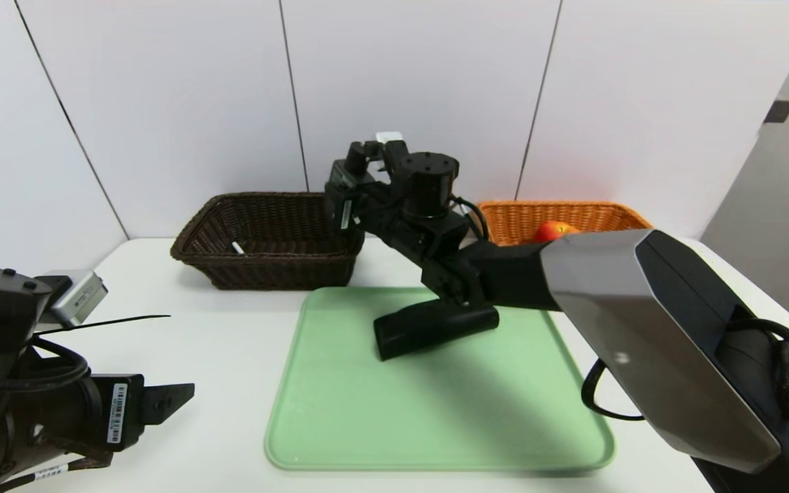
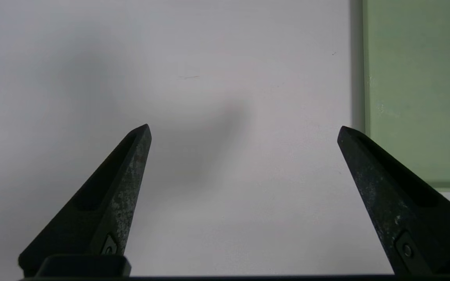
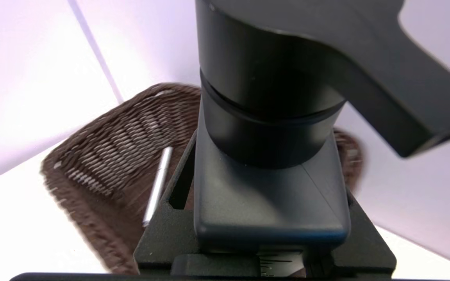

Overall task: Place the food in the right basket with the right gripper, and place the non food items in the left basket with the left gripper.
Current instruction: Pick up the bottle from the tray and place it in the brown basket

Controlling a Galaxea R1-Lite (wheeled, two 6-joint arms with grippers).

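Note:
My right gripper (image 1: 344, 205) (image 3: 266, 156) hovers at the right end of the dark brown left basket (image 1: 264, 274) (image 3: 104, 144). It is shut on a black bottle (image 3: 272, 195) with a rectangular body and a round cap; the head view hides the bottle. A white pen (image 1: 238, 248) (image 3: 156, 183) lies inside that basket. The red apple (image 1: 554, 230) sits in the orange-tan right basket (image 1: 593, 213). A black angled scanner-like device (image 1: 429, 332) lies on the green tray (image 1: 367, 411) beneath my right arm. My left gripper (image 1: 175, 397) (image 2: 244, 130) stands open over bare table, left of the tray.
Both baskets stand against the white wall at the back of the white table (image 1: 216, 342). My right forearm (image 1: 641, 329) crosses above the tray's right side. The tray's edge (image 2: 416, 97) lies just beside my left gripper.

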